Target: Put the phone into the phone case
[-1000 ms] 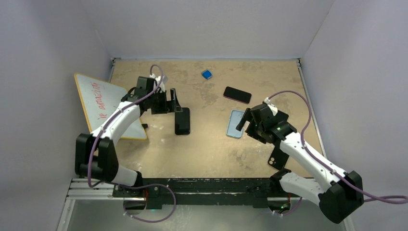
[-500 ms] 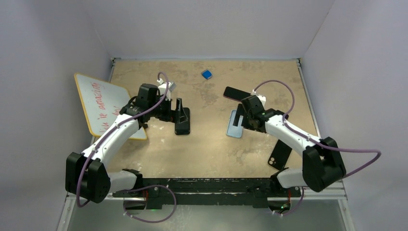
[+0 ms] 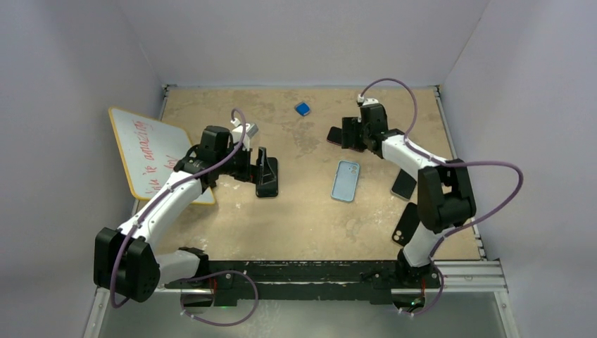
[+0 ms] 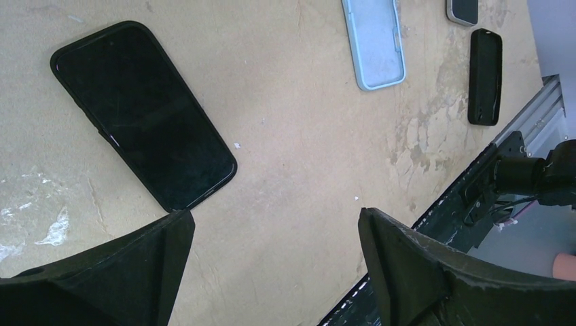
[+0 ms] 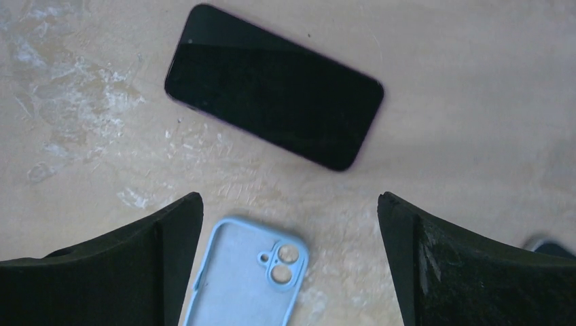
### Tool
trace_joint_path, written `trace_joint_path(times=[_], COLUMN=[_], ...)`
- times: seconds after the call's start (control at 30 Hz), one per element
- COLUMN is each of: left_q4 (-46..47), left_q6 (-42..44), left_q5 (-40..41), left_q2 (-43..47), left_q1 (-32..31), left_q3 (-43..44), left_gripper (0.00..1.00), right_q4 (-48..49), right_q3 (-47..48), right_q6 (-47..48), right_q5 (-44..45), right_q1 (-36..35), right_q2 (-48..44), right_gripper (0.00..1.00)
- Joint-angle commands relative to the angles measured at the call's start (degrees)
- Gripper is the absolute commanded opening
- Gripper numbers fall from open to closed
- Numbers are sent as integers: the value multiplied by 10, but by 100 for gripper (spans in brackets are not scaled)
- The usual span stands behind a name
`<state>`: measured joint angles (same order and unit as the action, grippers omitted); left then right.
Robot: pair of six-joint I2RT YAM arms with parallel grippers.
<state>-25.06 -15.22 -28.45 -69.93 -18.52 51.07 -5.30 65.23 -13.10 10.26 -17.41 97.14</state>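
A black phone lies left of centre. My left gripper hovers just by it, open and empty, with the phone's lower corner near the left fingertip. A second dark phone with a purple edge lies at the back. My right gripper hangs open above the table just near of it, holding nothing. The light blue phone case lies hollow side up at mid-table, partly between the right fingers in the right wrist view.
A whiteboard overhangs the table's left edge. A small blue object sits at the back. A black case and a silver-edged dark phone lie at the right, by the right arm. Walls close in on three sides.
My right arm swung from beside the blue case to the far side, over the purple-edged phone. My left gripper shifted slightly right and opened a little wider over the black phone.
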Motion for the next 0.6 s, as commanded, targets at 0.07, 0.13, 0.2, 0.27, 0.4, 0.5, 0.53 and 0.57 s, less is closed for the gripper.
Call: trace_joint_path(times=[0.07, 0.13, 0.2, 0.27, 0.4, 0.5, 0.53, 0.57], left_q4=[23, 24, 26, 28, 25, 25, 25, 24], left_q6=[7, 7, 6, 5, 5, 8, 8, 8], left_q5=[-20, -21, -20, -19, -16, -16, -13, -10], left_q2=[12, 15, 18, 17, 12, 16, 18, 19], left_q1=[-2, -2, -2, -2, -2, -2, -2, -2], left_q3=[-3, -4, -6, -5, -4, -4, -4, -4], left_gripper=[96, 96, 96, 96, 96, 96, 96, 96], right_q4=[27, 13, 12, 4, 1, 46, 72, 85], right_q3=[71, 84, 93, 115, 140, 111, 98, 92], right_q6=[172, 207, 237, 267, 311, 345, 348, 356], right_q5=[-155, -180, -203, -229, -352, -356, -348, -344], right_q1=[23, 25, 31, 41, 76, 82, 81, 83], right_q2=[61, 83, 104, 129, 152, 135, 130, 130], right_gripper=[99, 99, 99, 99, 99, 99, 99, 99])
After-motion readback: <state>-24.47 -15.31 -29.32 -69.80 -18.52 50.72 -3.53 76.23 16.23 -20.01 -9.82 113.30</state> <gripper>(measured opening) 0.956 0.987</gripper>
